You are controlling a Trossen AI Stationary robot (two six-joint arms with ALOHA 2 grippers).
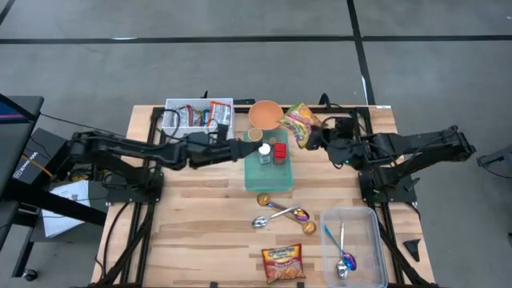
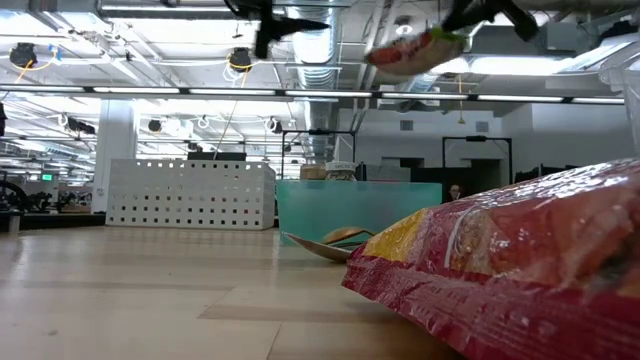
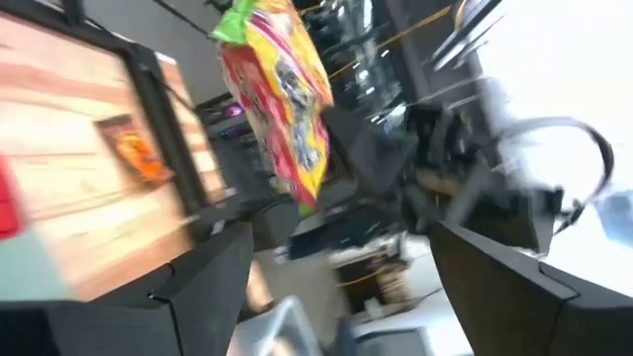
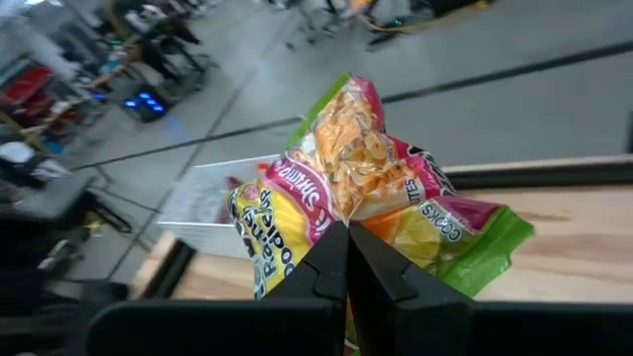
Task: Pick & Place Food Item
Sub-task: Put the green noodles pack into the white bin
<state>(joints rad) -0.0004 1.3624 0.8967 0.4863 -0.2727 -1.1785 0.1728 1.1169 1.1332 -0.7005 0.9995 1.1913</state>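
Observation:
A crumpled yellow, pink and green snack packet (image 1: 299, 122) hangs in the air at the table's far side, just right of an orange bowl (image 1: 266, 114). My right gripper (image 1: 314, 138) is shut on it; it also shows in the right wrist view (image 4: 346, 237) and at the top of the low view (image 2: 470, 15). My left gripper (image 1: 246, 150) is open and empty over the far end of a green board (image 1: 268, 172), and the packet (image 3: 280, 99) shows ahead of its fingers. A second red and orange packet (image 1: 282, 262) lies flat near the table's front edge. My right gripper pinches the snack packet's bunched lower part (image 4: 341, 213) between its two shut fingers, coming level from the table's right side. The film is gathered into several creased layers at the fingers. The packet (image 2: 415, 50) is lifted clear of the table.
The green board carries a small jar (image 1: 264, 152) and a red thing (image 1: 280, 152). A white box (image 1: 198, 115) stands at the far left. Spoons (image 1: 280, 214) lie mid-table. A clear tub (image 1: 352, 244) with spoons stands at the front right.

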